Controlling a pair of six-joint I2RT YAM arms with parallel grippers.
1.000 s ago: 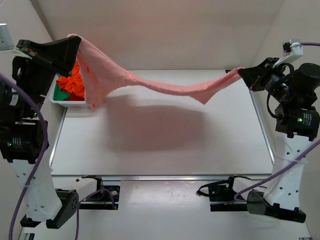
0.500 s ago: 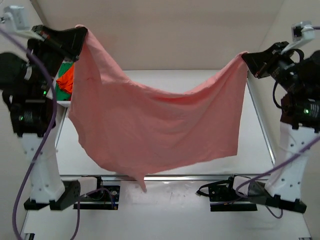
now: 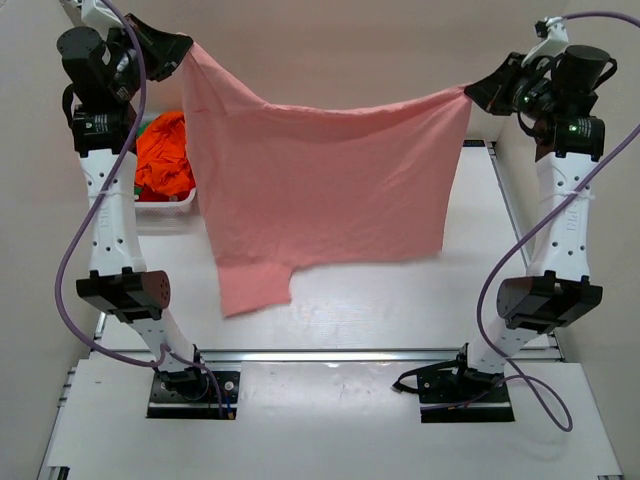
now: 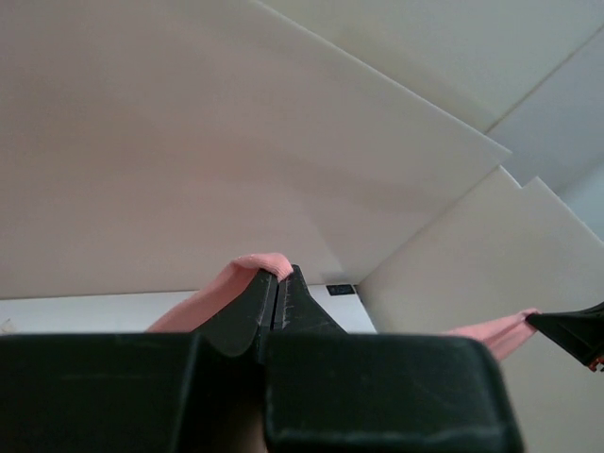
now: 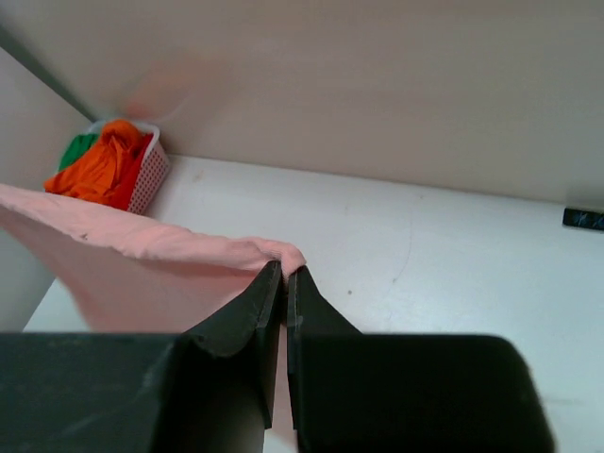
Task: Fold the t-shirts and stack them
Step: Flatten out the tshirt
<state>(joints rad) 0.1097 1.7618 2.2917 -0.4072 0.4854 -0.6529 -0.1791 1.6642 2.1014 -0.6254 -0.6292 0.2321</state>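
Both arms have come lower; the salmon-pink t-shirt [image 3: 320,180], sagging a second ago, now hangs spread over the table [image 3: 400,310]; left gripper [image 3: 185,48] and right gripper [image 3: 470,93] each pinch closed on a top corner; lay-down can follow.

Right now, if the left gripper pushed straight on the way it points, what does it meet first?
Beyond the salmon-pink t-shirt it pinches, the left gripper seems to face only the pale back wall; the right gripper sits off to the side. Depth unclear.
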